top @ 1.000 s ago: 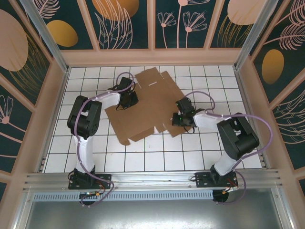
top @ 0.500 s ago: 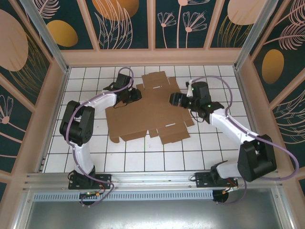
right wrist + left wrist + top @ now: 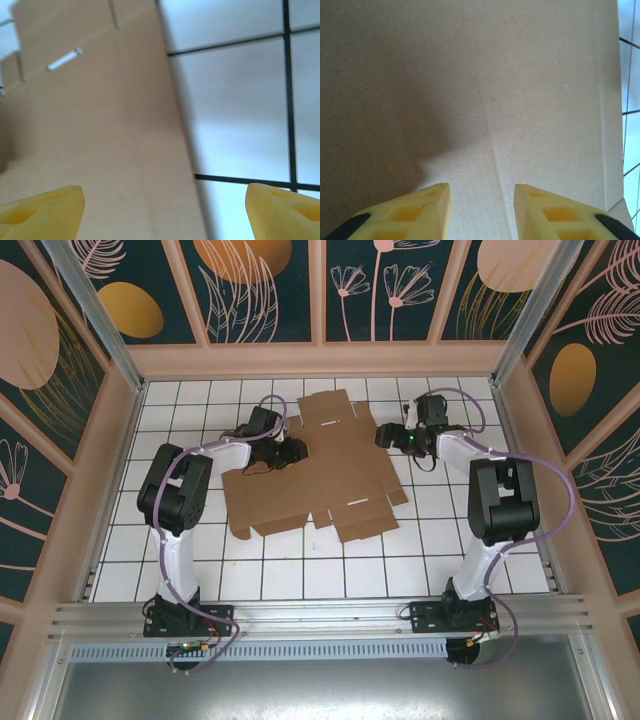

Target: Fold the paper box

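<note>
top external: paper box (image 3: 315, 475) flat, left gripper (image 3: 293, 452) slightly parted, right gripper (image 3: 384, 435) spread wide, both empty.

Robot lab test cell: alu frame posts (image 3: 92, 312), leaf-print wall panels (image 3: 262, 295), white grid-tile floor (image 3: 300, 578), metal base rail (image 3: 320, 616).

The paper box (image 3: 320, 472) lies flat, unfolded, on the white tiled table (image 3: 300, 572).

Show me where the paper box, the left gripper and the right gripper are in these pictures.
paper box (image 3: 320, 465): top external view, middle of the cardboard sheet.
left gripper (image 3: 480, 192): left wrist view, midway between its jaws.
right gripper (image 3: 164, 192): right wrist view, midway between its jaws.
</note>
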### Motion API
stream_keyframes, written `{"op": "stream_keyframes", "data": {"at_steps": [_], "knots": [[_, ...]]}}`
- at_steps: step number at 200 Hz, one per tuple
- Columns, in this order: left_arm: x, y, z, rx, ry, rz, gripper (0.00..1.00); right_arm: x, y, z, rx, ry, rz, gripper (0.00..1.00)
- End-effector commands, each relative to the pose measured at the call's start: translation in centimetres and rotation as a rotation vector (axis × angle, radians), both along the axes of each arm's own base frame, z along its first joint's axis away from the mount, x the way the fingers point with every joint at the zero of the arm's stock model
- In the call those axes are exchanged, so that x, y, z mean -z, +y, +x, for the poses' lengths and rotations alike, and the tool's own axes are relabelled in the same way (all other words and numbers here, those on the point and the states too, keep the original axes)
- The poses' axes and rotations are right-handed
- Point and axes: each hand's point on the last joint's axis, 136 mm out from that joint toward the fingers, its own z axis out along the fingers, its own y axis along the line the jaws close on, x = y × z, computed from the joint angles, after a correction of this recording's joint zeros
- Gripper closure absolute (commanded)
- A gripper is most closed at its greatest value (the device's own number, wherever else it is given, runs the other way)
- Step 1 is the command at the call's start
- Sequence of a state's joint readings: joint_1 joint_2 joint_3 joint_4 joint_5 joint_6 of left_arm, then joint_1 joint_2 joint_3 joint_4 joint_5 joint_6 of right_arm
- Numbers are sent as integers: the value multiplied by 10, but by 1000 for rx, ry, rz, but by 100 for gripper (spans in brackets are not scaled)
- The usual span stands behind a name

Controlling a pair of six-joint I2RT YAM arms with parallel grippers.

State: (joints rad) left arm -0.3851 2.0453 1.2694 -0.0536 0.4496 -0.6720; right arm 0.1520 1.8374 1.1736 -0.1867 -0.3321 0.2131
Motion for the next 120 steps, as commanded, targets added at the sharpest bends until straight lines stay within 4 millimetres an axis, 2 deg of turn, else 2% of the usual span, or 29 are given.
{"op": "stream_keyframes", "data": {"at_steps": [1,25,45,62,88,102,120], "knots": [[16,0,-3,-6,43,-15,63,18,6,-6,-75,75,26,16],[23,6,-3,-22,56,-1,65,39,13,-17,-114,144,69,18],[29,9,-2,-29,72,2,65,48,19,-25,-128,172,109,21],[33,11,-3,-33,82,7,66,48,27,-32,-155,178,167,26],[39,13,-4,-34,92,18,67,39,38,-40,-189,163,247,38],[40,12,-5,-33,96,20,68,35,40,-42,-192,154,265,46],[41,14,-4,-35,95,28,68,32,37,-42,-180,140,254,51]]}}
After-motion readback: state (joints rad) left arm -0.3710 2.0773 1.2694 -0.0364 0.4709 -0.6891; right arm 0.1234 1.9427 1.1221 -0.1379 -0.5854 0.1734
